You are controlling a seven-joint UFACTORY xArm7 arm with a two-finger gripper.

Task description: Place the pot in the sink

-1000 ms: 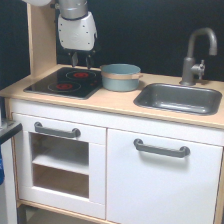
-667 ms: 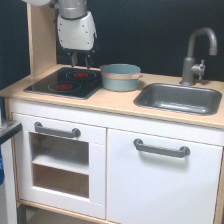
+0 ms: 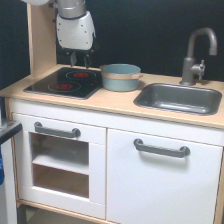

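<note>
Since the earlier frames the arm has shifted slightly to the exterior view's left — gripper [image 3: 80, 59] still hangs over the rear of the stove, and the pot [image 3: 120, 77] sits where it sat.

Current state, exterior view:

- Gripper: white housing, two short dark fingers [image 3: 73, 58] pointing down, approx. above the rear burner [image 3: 81, 75]. Jaws stand apart w/ a small gap between them; nothing is held. Tips are clear of the stove surface.
- Pot: upright on the wooden countertop [image 3: 115, 102], just beside the stove's edge on the exterior view's right, between stove and sink. Light blue-grey body, tan band under the rim, one small side handle visible toward the sink. Interior contents cannot be determined from this angle.
- Sink [image 3: 180, 97]: dark grey basin set into the countertop at the exterior view's right, apart from the pot. Curved grey faucet [image 3: 198, 52] stands behind it.
- Stove [image 3: 65, 82]: black cooktop w/ red ring burners, at the exterior view's left.
- Below: white cabinet — oven door [image 3: 57, 162] w/ window and grey handle at left, plain door [image 3: 162, 182] w/ grey handle at right.
- Gripper-to-pot relation: gripper is near the pot, offset to the exterior view's left and higher; no contact.
</note>
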